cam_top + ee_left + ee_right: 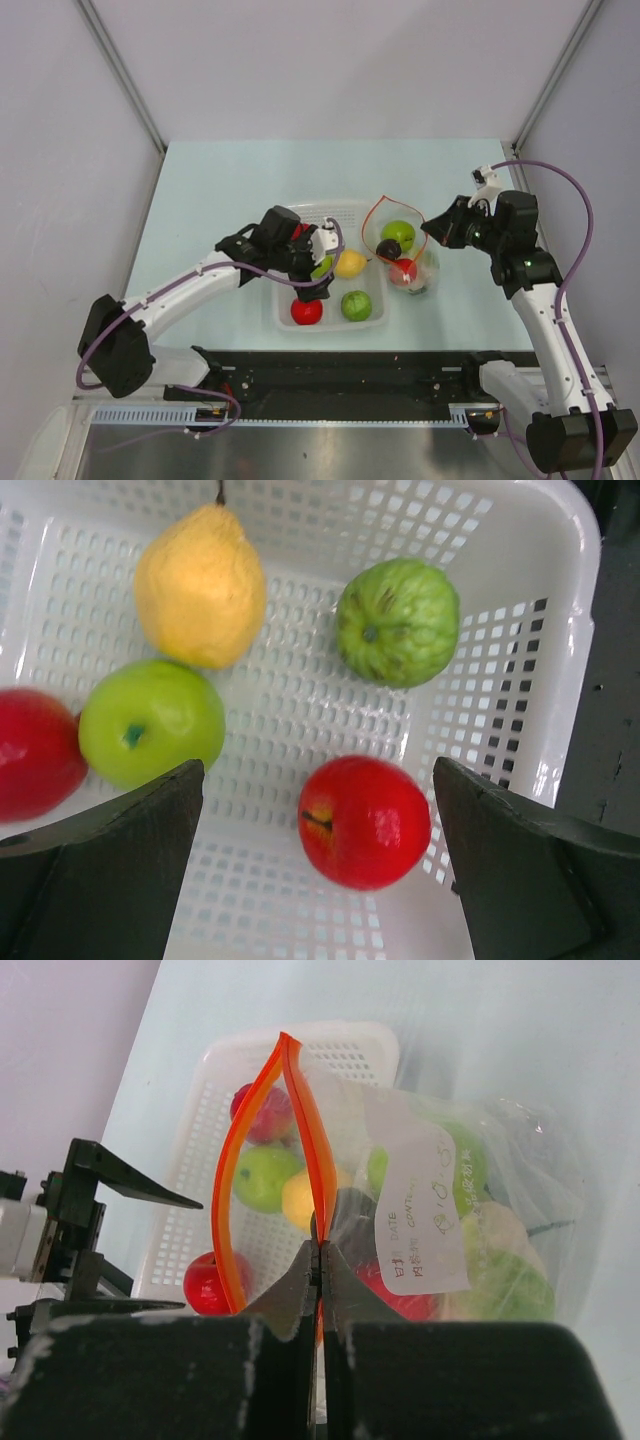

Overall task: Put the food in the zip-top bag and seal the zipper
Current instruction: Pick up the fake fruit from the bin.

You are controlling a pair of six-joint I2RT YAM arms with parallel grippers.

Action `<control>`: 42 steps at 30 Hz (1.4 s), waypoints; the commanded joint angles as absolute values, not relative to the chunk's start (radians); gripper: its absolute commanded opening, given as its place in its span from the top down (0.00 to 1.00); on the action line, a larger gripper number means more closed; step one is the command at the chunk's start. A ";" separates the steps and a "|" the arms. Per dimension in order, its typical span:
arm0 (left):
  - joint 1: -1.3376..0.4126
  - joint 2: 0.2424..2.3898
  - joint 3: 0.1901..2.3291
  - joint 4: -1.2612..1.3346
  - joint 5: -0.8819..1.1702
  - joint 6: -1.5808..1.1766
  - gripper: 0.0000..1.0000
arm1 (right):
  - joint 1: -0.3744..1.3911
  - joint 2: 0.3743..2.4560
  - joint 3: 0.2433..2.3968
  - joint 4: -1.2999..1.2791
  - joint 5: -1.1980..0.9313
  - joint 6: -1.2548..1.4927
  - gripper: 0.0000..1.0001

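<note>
Mid-frame from overhead, my left gripper [318, 772] hangs spread above five fruits [365, 822] not yet packed in the white basket [565, 630]. To its right, my right gripper [320, 1252] pinches the open zipper [300, 1110] of the part-filled zip-top bag [505, 1185].

Robot lab cell: bare white wall panels [300, 60], metal corner posts [120, 70], pale table [220, 180], black mounting rail [340, 372] along its near edge.
</note>
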State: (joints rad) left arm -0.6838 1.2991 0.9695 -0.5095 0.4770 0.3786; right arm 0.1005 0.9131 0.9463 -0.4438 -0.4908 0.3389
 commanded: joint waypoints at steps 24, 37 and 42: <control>-0.884 1.720 1.026 -0.146 0.518 0.342 0.06 | 0.106 0.939 0.950 -0.426 -0.499 0.324 1.00; -0.870 1.307 1.077 -0.445 0.525 0.428 0.62 | 0.107 0.908 0.950 -0.451 -0.554 0.261 1.00; -0.870 1.276 1.236 -0.494 0.523 0.437 0.69 | 0.107 0.908 0.951 -0.457 -0.580 0.232 1.00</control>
State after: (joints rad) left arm -0.8745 1.2831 1.0969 -0.4385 0.5022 0.3996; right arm 0.1032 0.9257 0.9463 -0.4572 -0.5438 0.2726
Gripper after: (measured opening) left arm 0.713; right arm 0.008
